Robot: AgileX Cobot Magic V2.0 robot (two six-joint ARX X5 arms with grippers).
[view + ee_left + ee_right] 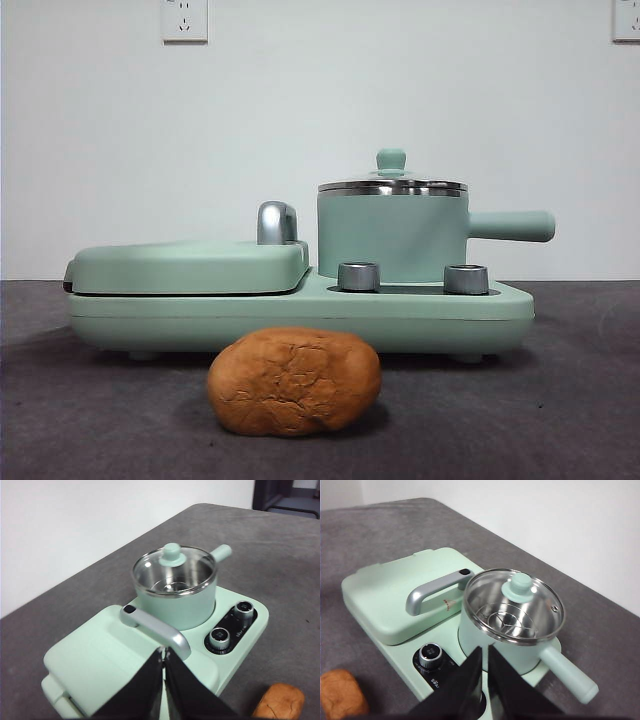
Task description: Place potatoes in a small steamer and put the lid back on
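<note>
An orange-brown potato [294,381] with cracked skin lies on the grey table in front of the cooker; it also shows at a corner of each wrist view [279,702] [341,693]. The small mint-green steamer [392,234] stands on the right half of the cooker, its side handle [511,226] pointing right. The glass lid [392,183] with its green knob sits on the pot [174,572] [514,604]. My left gripper [163,652] hovers shut short of the cooker. Hovering shut short of the cooker too is my right gripper [485,651]. Neither holds anything.
A mint-green cooker base [300,310] holds a flat grill cover [190,265] with a chrome handle [276,222] on the left and two steel knobs [359,277] [465,279] at the front. A white wall stands behind. The grey table extends around the cooker.
</note>
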